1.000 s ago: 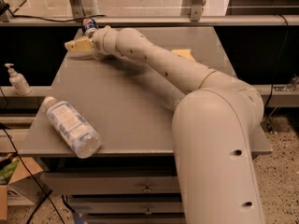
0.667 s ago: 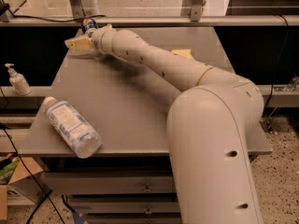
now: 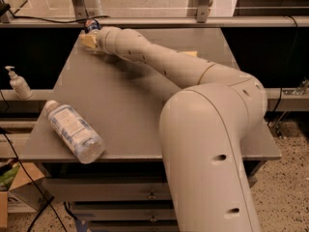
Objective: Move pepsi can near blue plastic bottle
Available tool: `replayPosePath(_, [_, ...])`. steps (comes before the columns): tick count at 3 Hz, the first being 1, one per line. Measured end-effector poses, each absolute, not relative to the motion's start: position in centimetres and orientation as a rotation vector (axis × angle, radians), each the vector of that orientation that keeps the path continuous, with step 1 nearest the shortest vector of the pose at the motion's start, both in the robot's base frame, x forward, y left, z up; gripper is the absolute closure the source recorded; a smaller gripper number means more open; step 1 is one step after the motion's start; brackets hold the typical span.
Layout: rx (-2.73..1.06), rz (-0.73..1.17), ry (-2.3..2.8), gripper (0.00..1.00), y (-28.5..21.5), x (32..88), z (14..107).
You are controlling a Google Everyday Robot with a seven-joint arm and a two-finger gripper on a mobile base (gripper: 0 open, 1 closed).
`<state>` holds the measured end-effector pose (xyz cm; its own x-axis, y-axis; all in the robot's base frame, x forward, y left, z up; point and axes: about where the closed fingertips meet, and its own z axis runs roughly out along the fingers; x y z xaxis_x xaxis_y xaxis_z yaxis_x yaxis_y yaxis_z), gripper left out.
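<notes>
Metal and likely slick, the pepsi can (image 3: 91,25) should be clasped squarely by the gripper (image 3: 89,39) at the table's (image 3: 135,115) far corner, whose jaws are partly open and closing.

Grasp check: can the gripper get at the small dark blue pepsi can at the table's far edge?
Probably yes. The gripper sits right by the dark blue pepsi can, nothing visible between them; the clear bluish plastic bottle lies far off.

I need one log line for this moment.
tool: far left corner of table, at can | bottle: lying, near left edge | can and bottle: apart
</notes>
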<state>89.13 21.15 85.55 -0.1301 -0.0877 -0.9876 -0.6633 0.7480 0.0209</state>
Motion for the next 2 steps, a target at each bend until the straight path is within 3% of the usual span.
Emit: replayPosePath(2, [-0.632, 0.547, 1.695, 0.86, 20.1, 89.5, 85.2])
